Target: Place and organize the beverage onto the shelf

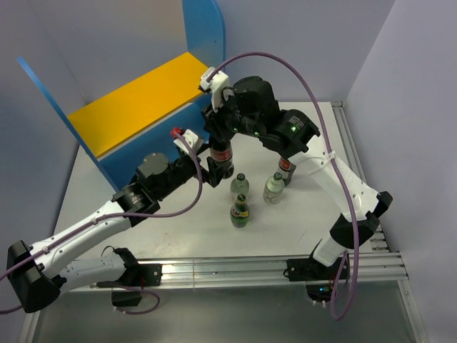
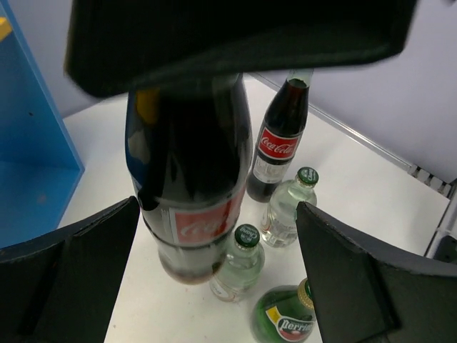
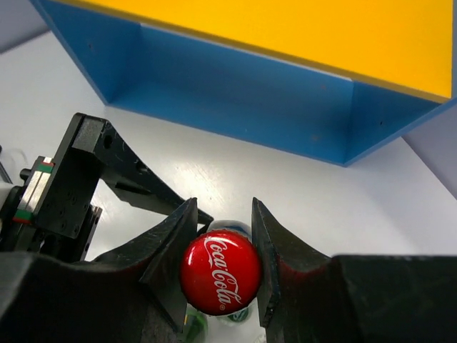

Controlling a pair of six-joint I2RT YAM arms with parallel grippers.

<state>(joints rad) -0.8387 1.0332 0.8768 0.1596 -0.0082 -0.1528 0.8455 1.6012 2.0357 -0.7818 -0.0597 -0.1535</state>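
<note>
Just before the shelf [image 1: 143, 100], the right gripper [image 3: 223, 266] clamps a cola bottle's [image 1: 221, 153] red cap [image 3: 218, 277]. Around its body the left gripper [image 2: 214, 243] holds its fingers wide apart, seemingly untouching. Four more bottles [image 1: 240, 212] stand at its four o'clock.

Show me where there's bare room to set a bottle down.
The yellow shelf top is bare. So is the table between the green bottle and the front rail. The middle is crowded: five bottles close together, the right gripper shut on one cola bottle's cap, the left gripper open around it.
</note>
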